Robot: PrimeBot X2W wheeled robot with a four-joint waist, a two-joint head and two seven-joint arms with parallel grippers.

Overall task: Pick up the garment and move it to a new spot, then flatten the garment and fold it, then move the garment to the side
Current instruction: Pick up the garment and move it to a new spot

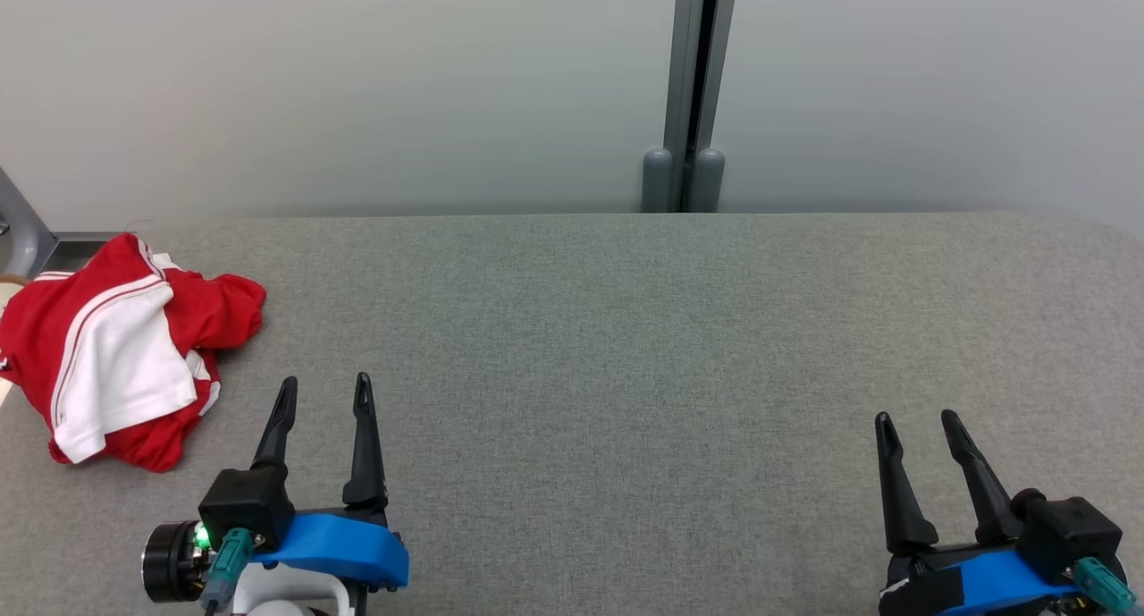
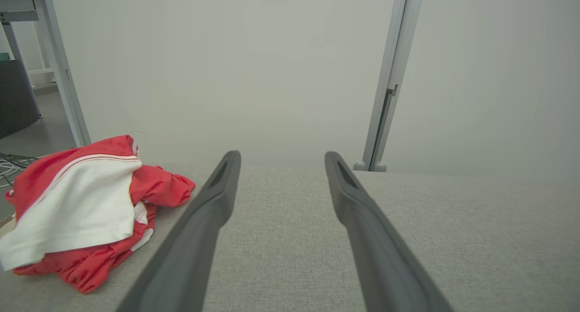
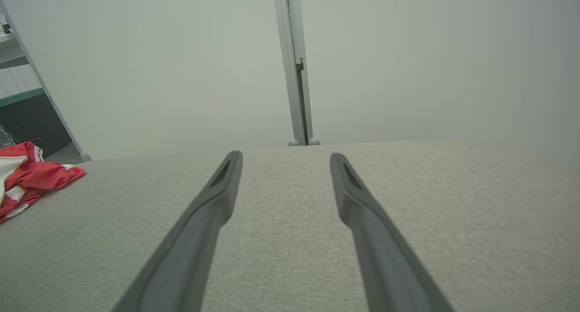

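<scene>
A crumpled red and white garment [image 1: 125, 357] lies in a heap at the far left of the grey fabric table [image 1: 626, 348]. It also appears at the left in the left wrist view, garment [image 2: 86, 208], and at the left edge in the right wrist view, garment [image 3: 27, 180]. My left gripper [image 1: 324, 394] stands open just right of the heap, apart from it, with nothing between its fingers. Far off at the lower right, my right gripper [image 1: 917, 425] is open and holds nothing.
A pale partition wall with a grey vertical post [image 1: 693, 88] rises behind the table's far edge. A metal frame leg [image 2: 63, 67] and floor cables show past the table's left end. The table surface spreads wide between the two grippers.
</scene>
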